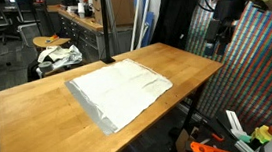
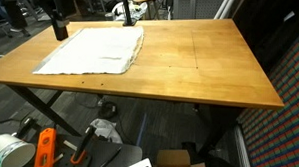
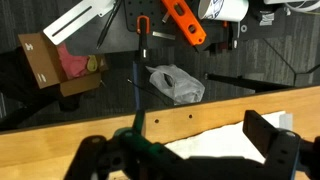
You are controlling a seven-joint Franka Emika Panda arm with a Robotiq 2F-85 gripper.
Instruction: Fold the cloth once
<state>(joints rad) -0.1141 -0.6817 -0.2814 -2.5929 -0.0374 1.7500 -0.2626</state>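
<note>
The cloth [image 1: 122,87] lies flat on the wooden table [image 1: 40,120], off-white with a grey edge along its left side. In an exterior view the cloth [image 2: 91,51] covers the far left part of the tabletop. My gripper [image 1: 215,40] hangs in the air off the table's right side, well above the surface. In an exterior view the gripper [image 2: 59,30] shows as a dark shape by the cloth's far left corner. In the wrist view the gripper [image 3: 195,135] is open with nothing between its fingers. Below it are the cloth [image 3: 220,148] and the table's edge [image 3: 200,115].
A chair with a white-and-dark fabric bundle [image 1: 59,56] stands behind the table. A black stand [image 1: 102,27] rises at the table's far edge. On the floor lie a cardboard box [image 3: 45,62] and a plastic bag [image 3: 175,82], and on a dark side table an orange tool and a white bucket [image 2: 7,149].
</note>
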